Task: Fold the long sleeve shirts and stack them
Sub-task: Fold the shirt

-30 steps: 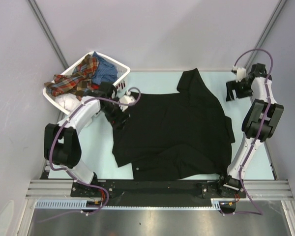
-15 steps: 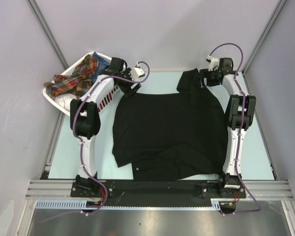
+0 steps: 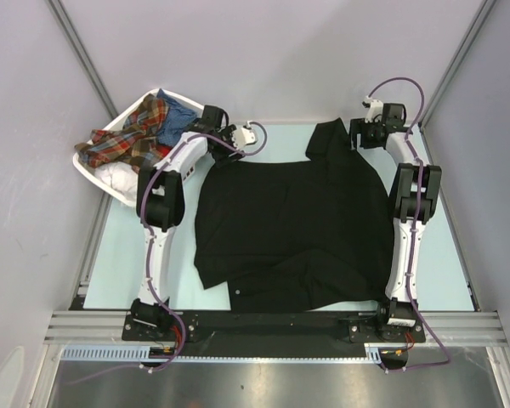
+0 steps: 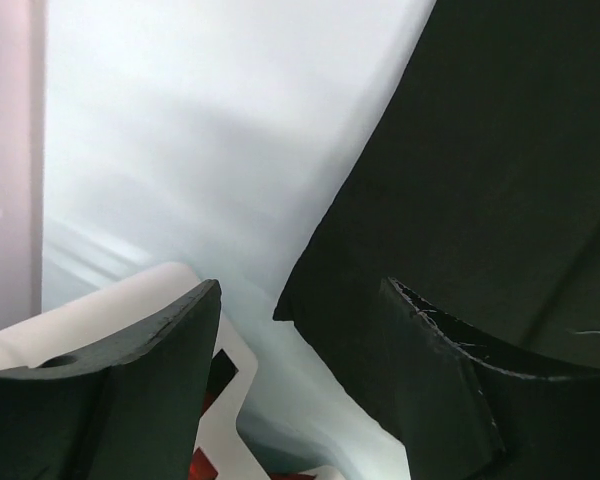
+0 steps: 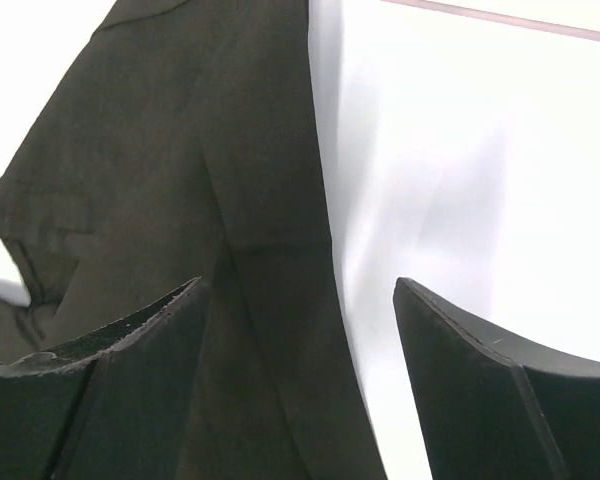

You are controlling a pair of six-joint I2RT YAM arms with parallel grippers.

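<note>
**Reach to the far edge of the black shirt, no grasp yet**

Black shirt [image 3: 297, 229] lies spread over the middle of the table [image 3: 127, 246], mostly flat. One sleeve is doubled across its near edge, and a narrow part sticks out toward the far wall.

Both arms are stretched to the far side. Left gripper [image 4: 302, 288] hangs over the shirt's far-left corner, fingers spread, the corner showing in the gap between them. Whether it is above the cloth or touching it, cannot tell. Right gripper [image 5: 298, 284] hangs over the far-right edge by the narrow part, fingers also spread, the cloth edge running between them. Neither holds anything.

Basket [image 3: 187, 99] sits at the far left, just beside the left gripper. A plaid shirt [image 3: 127, 136], a blue one [image 3: 177, 119] and a white one [image 3: 115, 176] are heaped in it.

Judgement: first fold of the first shirt, at the pre-grasp stage, with nothing stacked. The next move calls for both grippers to drop onto the cloth, pinch the top layer only, and carry the far edge toward the near edge together. Uneven lift would skew the fold. Left gripper has little room beside the basket.
</note>
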